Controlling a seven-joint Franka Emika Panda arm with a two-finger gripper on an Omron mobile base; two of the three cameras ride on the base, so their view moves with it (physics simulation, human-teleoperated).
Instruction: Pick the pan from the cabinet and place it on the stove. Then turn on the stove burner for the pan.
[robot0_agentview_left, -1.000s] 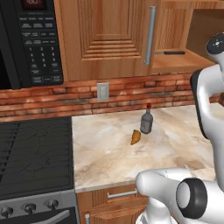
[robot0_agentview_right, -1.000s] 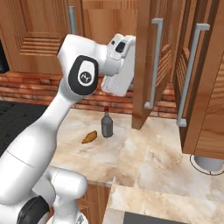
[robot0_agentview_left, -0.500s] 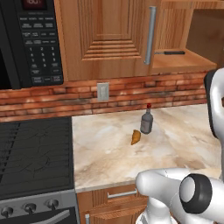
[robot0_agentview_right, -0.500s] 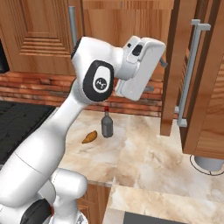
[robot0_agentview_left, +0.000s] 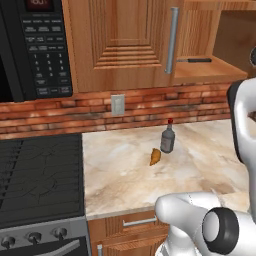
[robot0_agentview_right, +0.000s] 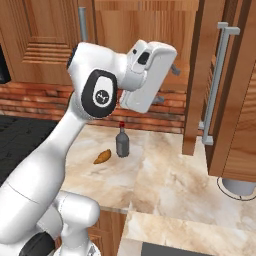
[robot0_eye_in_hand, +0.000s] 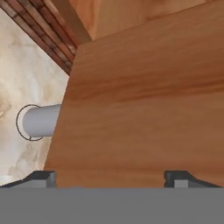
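Pan handle (robot0_agentview_left: 193, 60), long and dark, is what you see of the pan in the left base view: it lies on the lowest shelf of the open upper cabinet (robot0_agentview_left: 205, 70), poking toward the open side, likely the easiest part to grasp. To the left hang one closed cabinet door (robot0_agentview_left: 122, 42) and a black microwave (robot0_agentview_left: 32, 47). On the marble counter (robot0_agentview_left: 125, 175) stand one small bottle (robot0_agentview_left: 168, 138) with a red cap and one orange-brown croissant-like piece (robot0_agentview_left: 155, 157) just beside it. One stove (robot0_agentview_left: 40, 180) sits at lower left, its grates bare, three knobs showing on its front.

In the right base view, the white arm's hand (robot0_agentview_right: 147, 75) is raised toward the cabinet opening, beside the swung-out door (robot0_agentview_right: 235, 90) with its one bar handle (robot0_agentview_right: 215, 85).

In the hand view, the gripper (robot0_eye_in_hand: 109, 177) has its two tips spread wide apart, holding nothing, with a flat wooden panel (robot0_eye_in_hand: 144, 109) close ahead. One grey cylindrical container (robot0_eye_in_hand: 37, 121) stands on the counter beyond.
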